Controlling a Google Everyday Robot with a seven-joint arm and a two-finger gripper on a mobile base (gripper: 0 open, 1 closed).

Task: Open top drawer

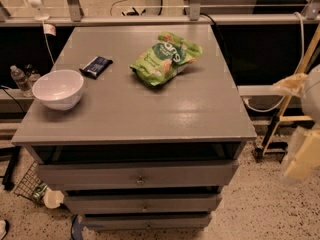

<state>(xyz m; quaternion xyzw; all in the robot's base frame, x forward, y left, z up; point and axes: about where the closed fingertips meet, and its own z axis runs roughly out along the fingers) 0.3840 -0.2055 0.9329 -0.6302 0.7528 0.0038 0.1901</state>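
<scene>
The top drawer (90, 174) is the uppermost of three grey fronts on the grey cabinet, with a small metal knob (140, 179) at its centre. A dark gap shows between the front and the cabinet top. Its front stands about in line with the two slimmer fronts below. My gripper (301, 158) is a pale cream shape at the right edge of the camera view. It hangs beside the cabinet's right front corner, higher than the cabinet top, well to the right of the knob and not touching the cabinet.
On the cabinet top (200, 109) are a white bowl (58, 88) at the left, a dark wrapped bar (96, 66) and a green snack bag (166, 57). A wire basket (29, 185) and water bottles (21, 79) are at the left. A stand (274, 134) is at the right.
</scene>
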